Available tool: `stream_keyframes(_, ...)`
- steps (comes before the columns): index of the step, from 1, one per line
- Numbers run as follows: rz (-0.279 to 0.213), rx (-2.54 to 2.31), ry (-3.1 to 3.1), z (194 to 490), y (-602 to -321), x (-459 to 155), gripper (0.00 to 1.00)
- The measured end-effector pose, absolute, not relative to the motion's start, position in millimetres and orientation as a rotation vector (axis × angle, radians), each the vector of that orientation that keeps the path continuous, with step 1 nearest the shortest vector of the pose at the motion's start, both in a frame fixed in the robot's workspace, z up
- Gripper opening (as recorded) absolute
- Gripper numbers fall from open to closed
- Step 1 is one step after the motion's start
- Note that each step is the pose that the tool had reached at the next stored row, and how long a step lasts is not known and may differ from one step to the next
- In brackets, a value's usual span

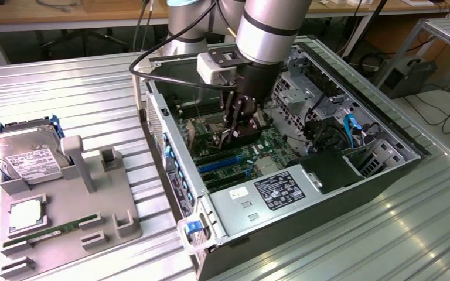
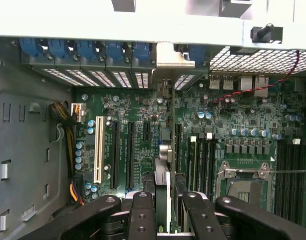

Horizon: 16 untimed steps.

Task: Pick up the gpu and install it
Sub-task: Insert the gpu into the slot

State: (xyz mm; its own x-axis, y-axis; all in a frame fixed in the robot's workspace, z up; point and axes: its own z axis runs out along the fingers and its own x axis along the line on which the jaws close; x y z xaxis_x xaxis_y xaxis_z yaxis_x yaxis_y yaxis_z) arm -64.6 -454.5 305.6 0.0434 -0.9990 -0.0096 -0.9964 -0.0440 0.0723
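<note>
Currently the black-fingered gripper (image 1: pixel 234 133) (image 2: pixel 167 216) sits inside the open black computer case (image 1: pixel 303 240), jaws clamped on the thin flat black gpu card (image 2: pixel 162 187), which stands edge-on and seemingly touches the green motherboard (image 1: pixel 250 157).

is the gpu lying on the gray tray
No, the claw holds the gpu down inside the case.

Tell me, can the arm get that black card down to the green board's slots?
Probably yes: the case is open, the jaws hold the gpu just above the motherboard, and nothing visible lies between card and slots.
</note>
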Motion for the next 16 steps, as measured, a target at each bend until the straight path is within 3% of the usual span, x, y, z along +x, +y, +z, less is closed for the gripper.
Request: stream_keyframes(16,-0.086,2.236,-2.142,298.6,-454.5,-67.5,0.26)
